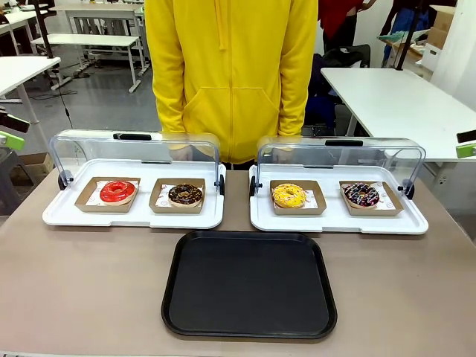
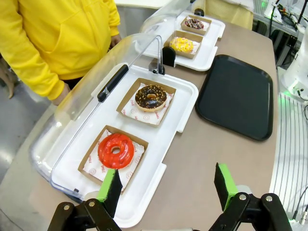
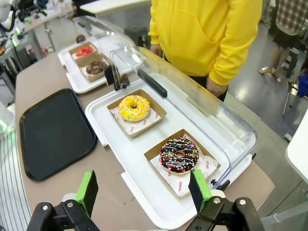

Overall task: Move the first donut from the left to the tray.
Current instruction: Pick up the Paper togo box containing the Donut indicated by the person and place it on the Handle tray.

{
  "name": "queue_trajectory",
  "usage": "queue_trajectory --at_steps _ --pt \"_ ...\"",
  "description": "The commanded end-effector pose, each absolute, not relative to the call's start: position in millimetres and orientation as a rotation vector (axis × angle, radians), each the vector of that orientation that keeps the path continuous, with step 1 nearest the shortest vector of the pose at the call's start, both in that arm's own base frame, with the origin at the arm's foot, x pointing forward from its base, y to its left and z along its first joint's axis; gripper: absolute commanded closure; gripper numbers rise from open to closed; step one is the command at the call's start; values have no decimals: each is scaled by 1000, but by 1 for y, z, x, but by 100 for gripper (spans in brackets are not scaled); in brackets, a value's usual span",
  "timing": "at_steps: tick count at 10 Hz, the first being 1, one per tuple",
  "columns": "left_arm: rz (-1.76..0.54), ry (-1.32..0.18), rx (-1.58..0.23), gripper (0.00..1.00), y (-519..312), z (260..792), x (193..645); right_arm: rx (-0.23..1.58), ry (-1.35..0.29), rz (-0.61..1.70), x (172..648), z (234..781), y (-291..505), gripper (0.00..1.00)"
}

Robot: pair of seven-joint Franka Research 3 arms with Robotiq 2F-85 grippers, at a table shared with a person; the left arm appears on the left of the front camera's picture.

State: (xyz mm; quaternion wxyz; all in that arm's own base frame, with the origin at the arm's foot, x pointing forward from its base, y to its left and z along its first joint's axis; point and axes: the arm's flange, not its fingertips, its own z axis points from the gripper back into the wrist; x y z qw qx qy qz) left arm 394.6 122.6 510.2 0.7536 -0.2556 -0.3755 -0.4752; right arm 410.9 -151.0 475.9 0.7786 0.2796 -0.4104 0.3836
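Note:
The first donut from the left (image 1: 118, 191) has glossy red icing and sits in a brown cardboard holder on the left white tray. The black tray (image 1: 249, 282) lies bare on the table in front of both white trays. In the left wrist view my left gripper (image 2: 167, 185) hovers open above the table edge, with the red donut (image 2: 116, 150) just beyond its left finger and the black tray (image 2: 237, 96) farther off. My right gripper (image 3: 143, 188) is open too, above the right white tray's near rim. From there the red donut (image 3: 84, 51) is far off and the black tray (image 3: 53, 132) lies to the left.
A chocolate-glazed donut (image 1: 185, 195) shares the left white tray (image 1: 67, 216). A yellow donut (image 1: 288, 195) and a sprinkled chocolate donut (image 1: 361, 195) lie on the right white tray (image 1: 338, 223). Both clear lids stand raised at the back. A person in a yellow hoodie (image 1: 230, 74) stands at the far side.

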Motion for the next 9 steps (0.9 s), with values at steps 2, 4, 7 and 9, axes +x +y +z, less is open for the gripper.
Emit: queue_trajectory --at_steps 2,4,7,9 --pt "-1043 -849 -573 0 122 511 396 613 -920 829 414 476 -150 0" --pt "-1043 -849 -573 0 122 511 396 613 -920 829 414 476 -150 0" --pt "-1043 -849 -573 0 122 511 396 613 -920 829 414 476 -150 0" --pt "-1043 -849 -573 0 122 511 396 613 -920 829 414 476 -150 0"
